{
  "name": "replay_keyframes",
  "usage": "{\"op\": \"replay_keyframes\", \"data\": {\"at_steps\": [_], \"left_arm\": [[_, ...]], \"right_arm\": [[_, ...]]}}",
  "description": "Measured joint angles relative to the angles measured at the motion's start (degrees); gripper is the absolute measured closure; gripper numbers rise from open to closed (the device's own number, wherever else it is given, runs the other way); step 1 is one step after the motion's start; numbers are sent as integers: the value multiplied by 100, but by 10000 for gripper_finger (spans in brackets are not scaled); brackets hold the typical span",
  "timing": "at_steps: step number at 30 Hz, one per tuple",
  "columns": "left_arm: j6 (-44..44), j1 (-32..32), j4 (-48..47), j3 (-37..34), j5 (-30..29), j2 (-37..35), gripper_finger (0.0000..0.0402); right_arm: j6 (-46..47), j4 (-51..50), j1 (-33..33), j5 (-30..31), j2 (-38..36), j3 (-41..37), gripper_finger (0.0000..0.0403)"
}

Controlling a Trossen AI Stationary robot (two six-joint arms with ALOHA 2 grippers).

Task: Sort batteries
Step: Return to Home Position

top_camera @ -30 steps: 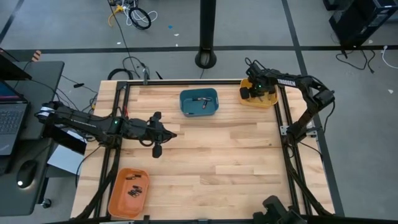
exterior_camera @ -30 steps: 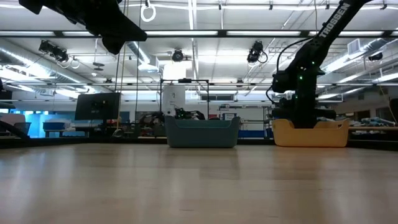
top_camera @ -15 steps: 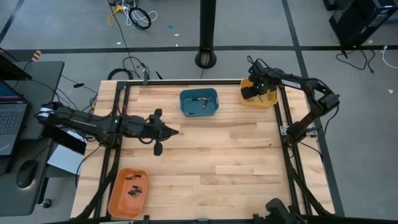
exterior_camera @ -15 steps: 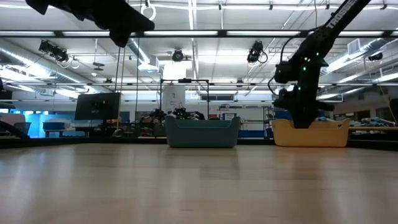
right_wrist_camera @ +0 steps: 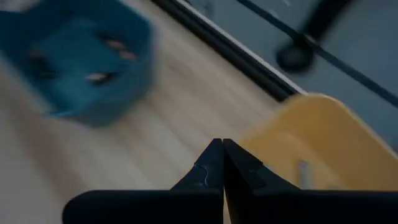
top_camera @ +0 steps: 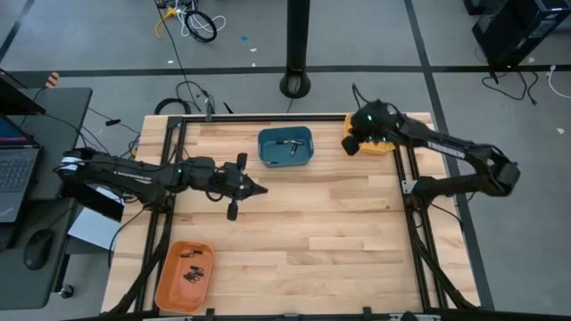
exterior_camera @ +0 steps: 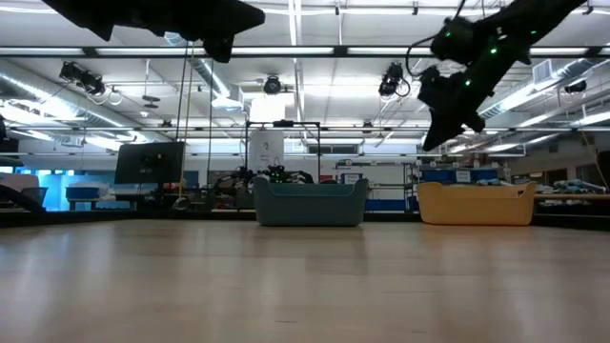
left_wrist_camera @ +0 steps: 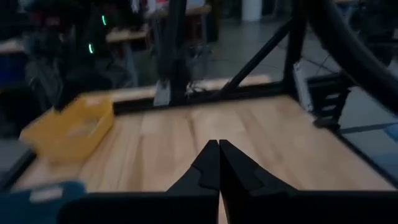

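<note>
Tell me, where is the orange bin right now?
In the high view the orange bin sits at the table's bottom-left corner, on the robot's left side, holding small dark batteries.

- The wooden counter (top_camera: 303, 232), pale planks inside a black frame, fills the middle of the high view.
- A blue bin (top_camera: 263, 150) sits near the counter's far edge, about midway along it.
- A yellow bin (top_camera: 384, 149) stands at the far right corner, well apart from the blue bin.
- An orange bin (top_camera: 166, 276) lies at the near left corner.
- Left of the counter, a dark desk (top_camera: 55, 116) carries a laptop (top_camera: 16, 169) and a mouse (top_camera: 36, 251).
- On the grey floor (top_camera: 98, 40) beyond the far edge, a black pole (top_camera: 295, 53) rises from a round base, with coiled cables (top_camera: 201, 25) farther off.
- The low view shows a dark monitor (exterior_camera: 150, 164) in the room behind.
</note>
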Motion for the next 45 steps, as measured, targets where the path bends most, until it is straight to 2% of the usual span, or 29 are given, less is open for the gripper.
{"op": "replay_keyframes", "data": {"at_steps": [3, 9, 17, 24, 31, 38, 45], "left_arm": [[194, 150, 139, 7, 131, -8, 396], [312, 387, -170, 7, 149, -91, 396], [495, 394, -36, -23, 393, -90, 396], [276, 544, 1609, -1113, 513, -293, 396], [-101, 757, 1615, -1980, 470, -1483, 396], [-253, 861, 589, -2435, 205, -2786, 396], [-222, 868, -39, -2803, 54, -3698, 396]], "right_arm": [[-16, 594, 408, -229, -525, -523, 396], [6, 1246, 1221, -449, -1395, -1377, 394], [-326, 2154, 2332, -252, -2355, -2412, 397], [-330, 2507, 2984, 113, -2937, -2861, 397], [-323, 2231, 3809, 640, -3476, -2889, 397], [-421, 2570, 4495, 1132, -3789, -3196, 397], [-202, 3138, 4783, 1165, -4252, -3902, 397]]}}
